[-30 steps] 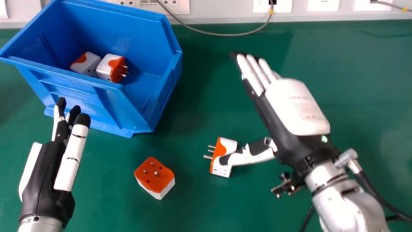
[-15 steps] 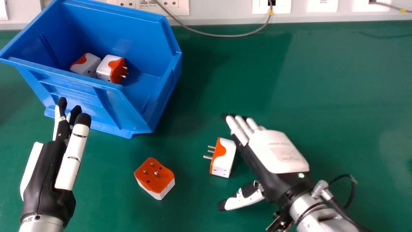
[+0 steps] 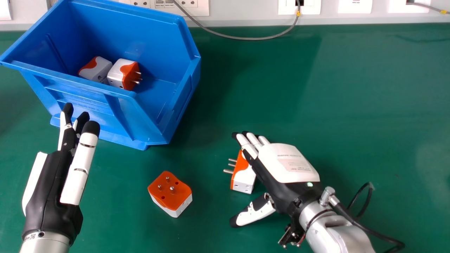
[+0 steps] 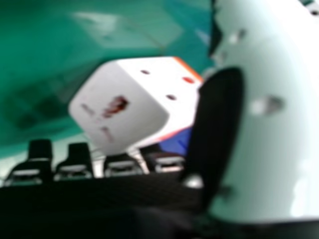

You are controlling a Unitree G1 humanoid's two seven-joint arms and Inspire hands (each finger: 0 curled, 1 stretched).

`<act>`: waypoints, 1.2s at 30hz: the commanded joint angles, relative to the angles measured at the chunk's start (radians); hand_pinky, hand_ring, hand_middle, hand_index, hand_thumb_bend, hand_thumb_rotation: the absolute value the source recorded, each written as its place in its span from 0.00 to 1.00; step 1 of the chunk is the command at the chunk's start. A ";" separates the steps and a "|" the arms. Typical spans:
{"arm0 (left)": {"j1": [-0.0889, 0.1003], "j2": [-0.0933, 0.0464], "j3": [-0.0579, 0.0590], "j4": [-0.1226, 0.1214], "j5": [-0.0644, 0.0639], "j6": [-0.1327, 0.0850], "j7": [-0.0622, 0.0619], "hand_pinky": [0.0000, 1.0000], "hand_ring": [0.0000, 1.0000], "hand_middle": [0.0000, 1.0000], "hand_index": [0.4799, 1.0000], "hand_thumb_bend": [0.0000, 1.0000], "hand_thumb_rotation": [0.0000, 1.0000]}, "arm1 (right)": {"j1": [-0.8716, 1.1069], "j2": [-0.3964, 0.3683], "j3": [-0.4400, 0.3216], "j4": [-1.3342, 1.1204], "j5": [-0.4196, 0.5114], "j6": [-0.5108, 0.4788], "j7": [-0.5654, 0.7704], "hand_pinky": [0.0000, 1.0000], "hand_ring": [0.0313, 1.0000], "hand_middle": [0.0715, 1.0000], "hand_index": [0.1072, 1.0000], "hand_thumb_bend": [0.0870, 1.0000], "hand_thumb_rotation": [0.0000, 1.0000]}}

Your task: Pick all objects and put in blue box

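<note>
Two adapters (image 3: 121, 72) in one blue box (image 3: 190, 84), two on one table (image 3: 334, 91), straight fingers (image 3: 254, 141) on left hand (image 3: 49, 191) and right hand (image 3: 286, 163)

The near wall of the blue box (image 3: 88, 100) partly hides the left adapter (image 3: 99, 71) and right adapter (image 3: 117, 75) inside. Nearer and rightward of it, the right hand (image 3: 288, 163) partly covers the third adapter (image 3: 243, 178).

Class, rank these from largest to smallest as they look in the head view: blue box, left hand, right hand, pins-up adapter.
1. Blue box
2. Left hand and right hand, too alike to rank
3. Pins-up adapter
</note>
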 commanded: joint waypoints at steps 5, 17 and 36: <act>0.003 0.012 0.013 -0.015 -0.013 -0.022 -0.007 1.00 1.00 1.00 1.00 0.45 0.90 | -0.049 0.015 0.005 0.045 0.000 0.000 -0.029 0.91 0.96 0.98 0.94 0.70 0.26; 0.009 0.017 0.021 -0.040 -0.034 0.004 -0.013 1.00 1.00 1.00 1.00 0.45 0.90 | -0.106 0.018 0.025 0.112 -0.009 0.021 -0.010 0.87 0.94 0.94 0.90 0.70 0.21; 0.012 0.018 0.031 -0.058 -0.033 0.011 -0.011 1.00 1.00 1.00 1.00 0.46 0.91 | -0.190 0.032 0.064 0.202 -0.024 0.060 0.021 0.72 0.80 0.81 0.76 0.69 0.10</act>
